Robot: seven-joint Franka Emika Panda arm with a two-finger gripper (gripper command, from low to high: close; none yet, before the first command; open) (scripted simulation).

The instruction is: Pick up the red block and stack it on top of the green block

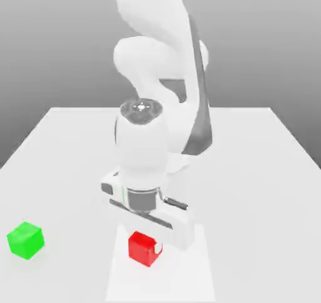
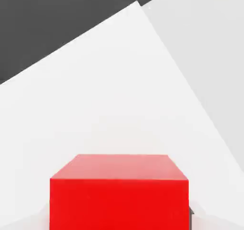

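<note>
- The red block (image 1: 143,248) sits on the white bench (image 1: 263,170), near its front edge in the exterior view, with the arm's hand low over it.
- The pincer (image 1: 152,240) is right at the block; its white body hides the block's rear upper corner, and a pale finger tip shows at the block's right side.
- In the hand view the red block (image 2: 119,191) lies close beneath the camera, its top face flat and its front face square to the lens.
- Whether the pincer is spread, or already pinching the block, cannot be told from these pictures.
- The green block (image 1: 26,239) rests on the bench toward the exterior view's left, well apart from the red one, with bare bench between them.
- The step in hand looks like the grasp itself: the block appears to rest on the bench, so lifting and stacking are not yet done.
- Handling, as a judgement: the block reads as a small rigid cube, probably light, with smooth flat faces that will not yield under pressure.
- The sensible hold is on two opposite vertical faces, centred between the edges and low enough that the fingers cover much of each face.
- An off-centre or corner pinch could let the cube twist or slide out, since smooth faces give little grip.
- Kept level in the hold, it should seat flat on the green block's top.
</note>
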